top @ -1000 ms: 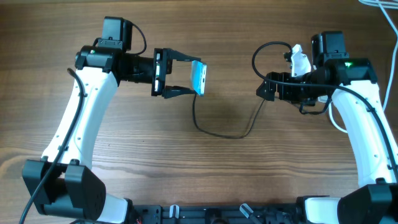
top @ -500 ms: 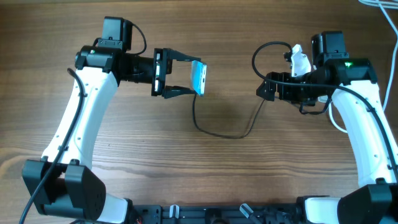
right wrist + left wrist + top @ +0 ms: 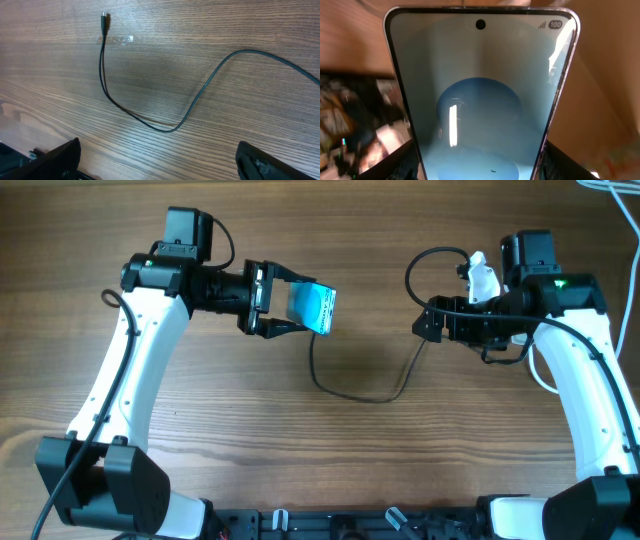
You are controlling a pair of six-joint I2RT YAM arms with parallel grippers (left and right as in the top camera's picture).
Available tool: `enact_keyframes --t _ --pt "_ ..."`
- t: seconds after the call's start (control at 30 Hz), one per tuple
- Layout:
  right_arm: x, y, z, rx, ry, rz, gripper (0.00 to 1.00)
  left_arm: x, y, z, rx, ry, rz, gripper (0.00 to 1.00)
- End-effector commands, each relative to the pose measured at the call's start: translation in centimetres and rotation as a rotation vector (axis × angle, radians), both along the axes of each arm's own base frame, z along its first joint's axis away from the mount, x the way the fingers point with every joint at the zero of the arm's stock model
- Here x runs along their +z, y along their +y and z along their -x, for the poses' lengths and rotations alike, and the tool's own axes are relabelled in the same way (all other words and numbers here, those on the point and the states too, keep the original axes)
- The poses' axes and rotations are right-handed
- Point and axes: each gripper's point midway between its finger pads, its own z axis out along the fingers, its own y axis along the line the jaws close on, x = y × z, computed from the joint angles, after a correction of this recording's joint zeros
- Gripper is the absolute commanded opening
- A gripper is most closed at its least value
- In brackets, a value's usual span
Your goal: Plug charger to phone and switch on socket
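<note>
My left claw [image 3: 302, 305] is clamped on the phone [image 3: 316, 308], one finger on each long edge. The phone sticks straight out ahead of the claw. In the left wrist view its lit screen [image 3: 482, 100] fills the frame: a blue oval on pale teal, the camera hole at the far end, and "100" in the corner. From overhead the screen tilts partly upward.

My right claw [image 3: 424, 321] is spread wide with nothing between the fingers [image 3: 60, 156]. Both dark fingers sit at the bottom corners of the right wrist view, over bare table [image 3: 250, 450].

The charger [image 3: 360, 399] lies slack on the table between my two claws. Its metal-tipped plug [image 3: 102, 16] rests on the wood just beside my left claw, near the phone but apart from it. From there the cable sags in a loop, rises past my right claw and curls round behind it toward the socket [image 3: 483, 279]. That white piece sits just behind my right claw, mostly hidden by the arm. I cannot tell how its switch stands.
</note>
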Motion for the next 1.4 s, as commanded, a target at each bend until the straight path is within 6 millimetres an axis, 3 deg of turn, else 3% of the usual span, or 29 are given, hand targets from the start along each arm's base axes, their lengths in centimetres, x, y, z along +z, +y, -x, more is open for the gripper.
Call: enact_keyframes --t 0.0,0.1,0.23,0.33,0.4,0.47,0.53,0.57,0.7,0.97,1.1,1.37 --pt "-0.2 -0.1 -0.1 -0.011 0.009 0.013 1.00 -1.1 2.2 -1.5 0.077 -0.111 -0.205 0.04" --pt "-0.2 -0.1 -0.1 -0.012 0.008 0.012 1.00 -3.6 4.9 -2.4 0.123 -0.149 -0.419 0.04" --pt "-0.2 0.0 -0.4 -0.035 0.011 0.005 1.00 -7.1 10.4 -1.7 0.200 -0.091 -0.800 0.04" --pt "-0.3 0.3 -0.7 -0.053 0.017 -0.008 1.00 -7.7 11.9 -1.0 0.202 -0.067 -0.911 0.04" --pt "-0.3 1.0 -0.8 -0.034 0.014 -0.028 0.99 -7.7 11.9 -0.9 0.201 -0.065 -0.912 0.04" --pt "-0.2 2.3 -1.1 -0.034 0.010 -0.064 0.91 -7.7 11.9 -0.9 0.206 -0.061 -0.910 0.04" --pt "0.3 4.9 -1.4 0.002 -0.014 -0.151 0.90 -7.7 11.6 -0.9 0.202 -0.058 -0.895 0.04" --pt "0.7 6.6 -1.5 0.034 -0.029 -0.211 0.89 -7.6 11.2 -0.8 0.196 -0.055 -0.871 0.04" --pt "1.1 10.0 -1.8 0.022 -0.034 -0.282 0.88 -7.3 9.7 -0.5 0.200 -0.017 -0.778 0.04" --pt "2.5 16.7 -0.9 0.039 -0.041 -0.390 0.70 -5.8 6.3 -0.2 0.230 0.079 -0.555 0.04" --pt "3.3 19.1 -0.4 0.053 -0.049 -0.429 0.61 -4.9 5.0 -0.2 0.202 0.077 -0.468 0.04" --pt "3.7 21.8 0.4 0.029 -0.054 -0.439 0.54 -3.8 3.5 0.3 0.160 0.092 -0.363 0.04"
